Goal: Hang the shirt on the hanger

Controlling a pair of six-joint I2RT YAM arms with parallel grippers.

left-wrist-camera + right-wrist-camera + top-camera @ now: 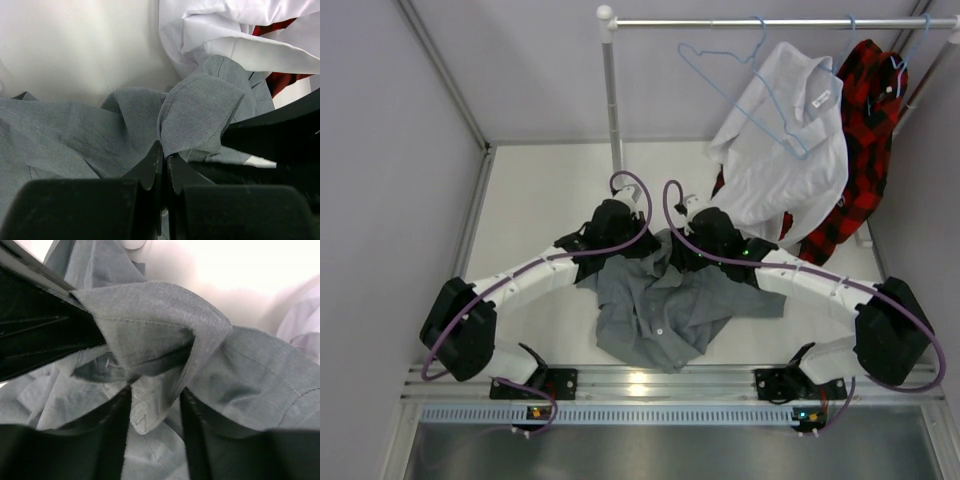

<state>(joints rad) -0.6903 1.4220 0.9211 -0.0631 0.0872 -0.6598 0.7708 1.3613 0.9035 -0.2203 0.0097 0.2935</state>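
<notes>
Left gripper (164, 156) pinched shut on a soft grey fold of the shirt (200, 112), which lies crumpled under both grippers; right gripper (156, 396) narrowly open astride the stitched collar edge. Risk: limp cloth slides out of a one-sided hold on lifting. Hanger (730, 98), thin blue wire, hangs well beyond both, likely to swing when touched.

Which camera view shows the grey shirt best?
The top external view: the whole shirt lies crumpled on the table between the arms. The left wrist view shows only a few close folds, and the right wrist view shows only a stitched fold close up.
</notes>
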